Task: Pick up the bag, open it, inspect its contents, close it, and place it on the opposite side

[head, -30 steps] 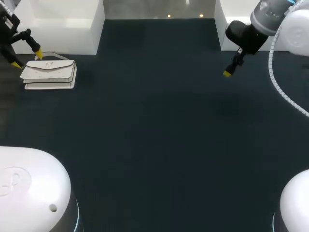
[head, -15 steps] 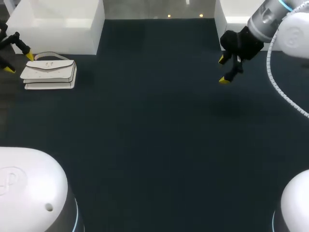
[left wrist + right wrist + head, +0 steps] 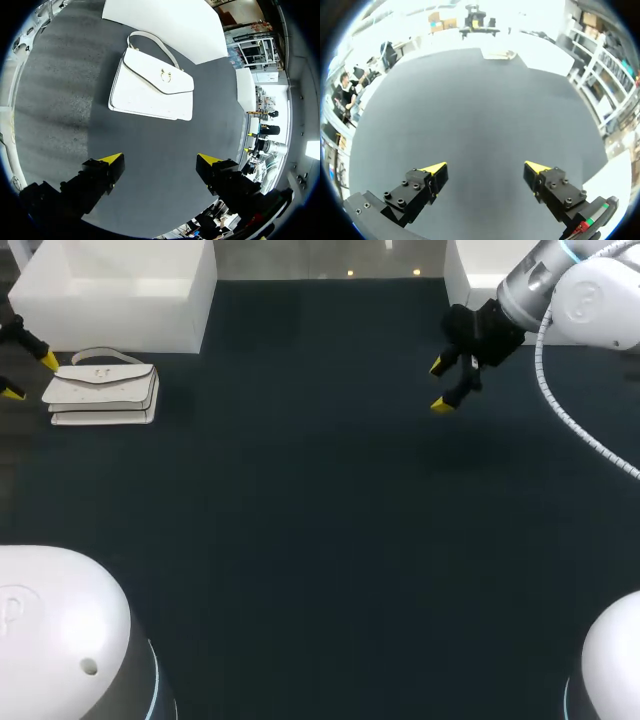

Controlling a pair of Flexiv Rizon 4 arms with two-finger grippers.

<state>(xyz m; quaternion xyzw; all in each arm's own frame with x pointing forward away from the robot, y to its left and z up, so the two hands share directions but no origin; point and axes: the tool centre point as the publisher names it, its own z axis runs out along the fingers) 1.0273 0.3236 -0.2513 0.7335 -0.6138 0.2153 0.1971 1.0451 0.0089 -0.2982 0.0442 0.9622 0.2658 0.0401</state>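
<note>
1. Dark table runs from the near edge to the back.
2. Right gripper hangs far right, fingers spread and empty.
3. White bag, flap shut, lies far left before a white block. The left gripper hovers beside it, wide apart, holding nothing.
4. Pick-up seems not yet begun; the left gripper must close on the bag.
5. Since a second ago, the left gripper has backed leftward and the right has swung inward.
</note>
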